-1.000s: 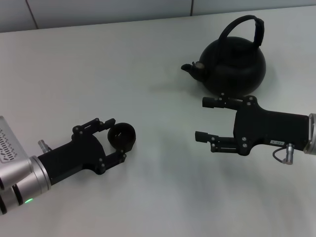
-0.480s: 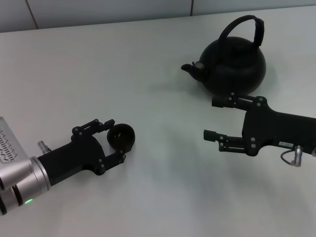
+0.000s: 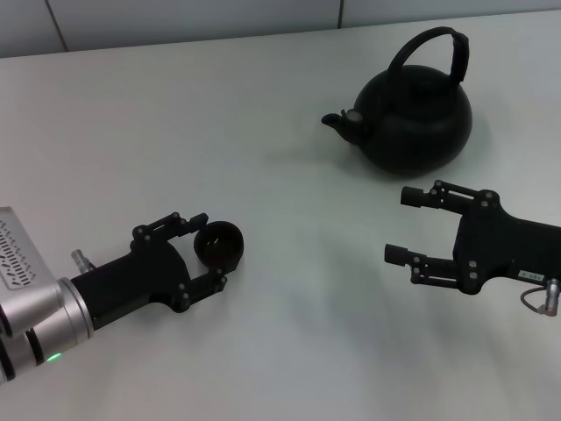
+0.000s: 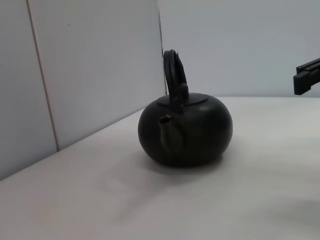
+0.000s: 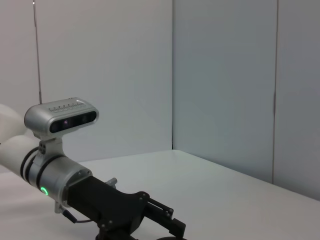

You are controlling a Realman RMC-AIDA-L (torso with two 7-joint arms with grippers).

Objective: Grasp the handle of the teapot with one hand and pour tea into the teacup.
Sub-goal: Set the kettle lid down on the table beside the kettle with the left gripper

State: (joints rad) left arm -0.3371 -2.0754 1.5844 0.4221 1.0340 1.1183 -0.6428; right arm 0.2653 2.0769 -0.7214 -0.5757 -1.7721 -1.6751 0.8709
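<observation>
The right gripper [image 3: 410, 226] hangs lower right with fingers spread, empty, just below the teapot [image 3: 412, 118] at upper right; its handle [image 3: 436, 46] is ungrasped. At lower left, the left gripper [image 3: 209, 248] brackets the teacup [image 3: 218, 245], fingers around it. Grasping the teapot's handle and pouring both seem not yet done.
</observation>
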